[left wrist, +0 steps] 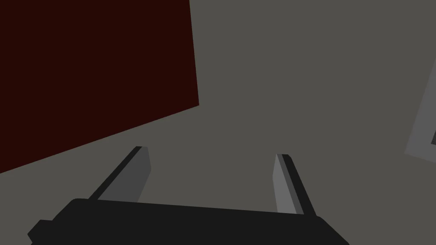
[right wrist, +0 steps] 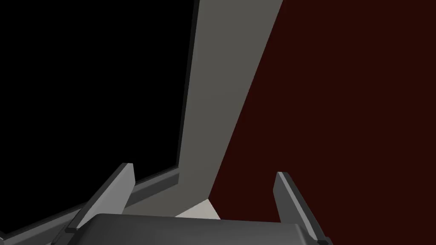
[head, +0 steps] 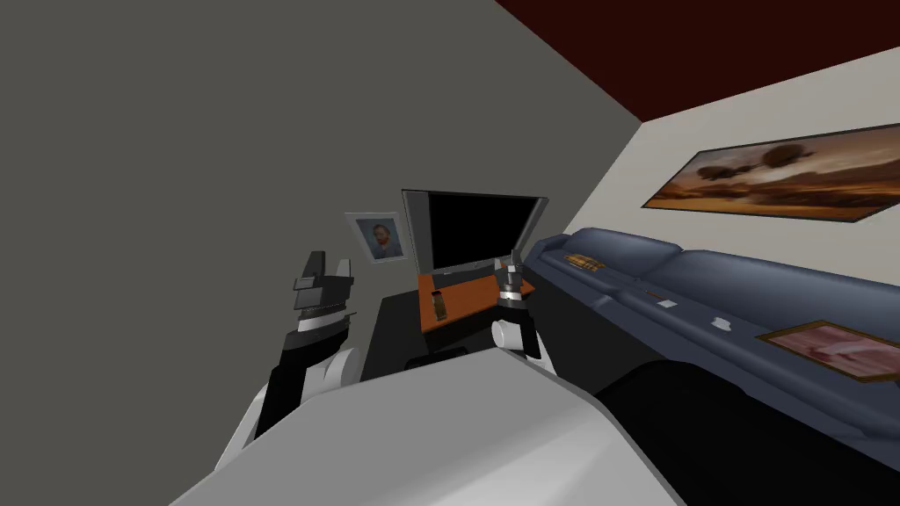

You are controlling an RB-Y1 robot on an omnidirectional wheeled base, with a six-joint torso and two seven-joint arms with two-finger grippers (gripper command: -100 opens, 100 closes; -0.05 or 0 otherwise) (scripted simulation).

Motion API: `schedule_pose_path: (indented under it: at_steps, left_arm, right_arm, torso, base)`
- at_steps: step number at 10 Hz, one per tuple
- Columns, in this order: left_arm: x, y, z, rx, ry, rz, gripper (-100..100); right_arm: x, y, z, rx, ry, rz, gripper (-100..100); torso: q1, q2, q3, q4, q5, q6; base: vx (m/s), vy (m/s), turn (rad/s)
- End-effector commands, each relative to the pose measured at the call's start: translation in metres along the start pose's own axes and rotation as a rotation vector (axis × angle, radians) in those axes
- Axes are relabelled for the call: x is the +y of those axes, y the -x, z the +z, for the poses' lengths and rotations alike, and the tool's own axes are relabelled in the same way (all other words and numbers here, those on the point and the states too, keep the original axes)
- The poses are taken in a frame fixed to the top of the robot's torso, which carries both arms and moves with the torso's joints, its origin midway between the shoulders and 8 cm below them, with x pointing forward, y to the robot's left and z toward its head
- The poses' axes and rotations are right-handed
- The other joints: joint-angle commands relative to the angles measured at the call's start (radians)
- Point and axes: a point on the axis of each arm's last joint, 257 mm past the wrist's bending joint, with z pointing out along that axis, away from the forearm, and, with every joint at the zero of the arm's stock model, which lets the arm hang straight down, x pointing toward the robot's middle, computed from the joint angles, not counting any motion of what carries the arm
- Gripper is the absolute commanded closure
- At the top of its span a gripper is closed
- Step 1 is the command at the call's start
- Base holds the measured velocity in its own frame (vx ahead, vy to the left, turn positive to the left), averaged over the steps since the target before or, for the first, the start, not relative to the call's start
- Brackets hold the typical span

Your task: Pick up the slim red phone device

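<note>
Nearest, low in the middle of the head view, the left gripper (head: 327,266) is hanging raised left of centre, its fingers standing wide apart with nothing between them. The right gripper (head: 513,263) is hovering right of centre, likewise spread wide and empty, and it is pointing up toward the television (head: 475,230) rather than down. Between the two and slightly further off, a small ornament is standing on the orange tabletop (head: 470,297). It is showing as a small olive-brown and gold object in the middle of the frame, just below the television and apart from both grippers. The step in hand is looking like the search for the phone, turning and driving with the arms held still. Once it is found, I would be tipping a wrist downward, lining the fingers across the phone's narrow width and descending until they are straddling its long edges before closing. A thin, flat thing is calling for low, square contact. Further off, a dark blue sofa (head: 703,290) is running across the right of the frame
</note>
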Motion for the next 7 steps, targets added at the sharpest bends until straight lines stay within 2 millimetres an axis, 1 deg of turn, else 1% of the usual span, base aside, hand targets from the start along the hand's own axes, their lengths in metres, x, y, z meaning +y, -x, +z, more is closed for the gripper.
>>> schedule_pose_path:
  at_steps: [1,3,5,7]
  left_arm:
    - [0.000,0.000,0.000,0.000,0.000,0.000,0]
    - [0.000,0.000,0.000,0.000,0.000,0.000,0]
    - [0.000,0.000,0.000,0.000,0.000,0.000,0]
    - [0.000,0.000,0.000,0.000,0.000,0.000,0]
  right_arm:
    - [-0.008,-0.006,-0.001,0.043,-0.024,-0.029,-100]
    - [-0.025,-0.015,-0.006,0.106,-0.077,-0.080,-100]
    - [-0.051,-0.024,-0.015,0.171,-0.154,-0.141,-100]
    - [-0.083,-0.032,-0.030,0.233,-0.249,-0.209,-100]
  torso:
    - [0.000,0.000,0.000,0.000,0.000,0.000]
    - [0.001,0.001,0.001,0.000,0.000,0.000]
    - [0.002,0.003,0.002,0.001,0.000,0.000]
    - [0.003,0.004,0.002,0.001,0.001,-0.001]
  base:
    - [-0.013,0.012,0.099]
    - [-0.033,0.027,0.178]
    - [-0.055,0.040,0.226]
    - [-0.067,0.059,0.379]
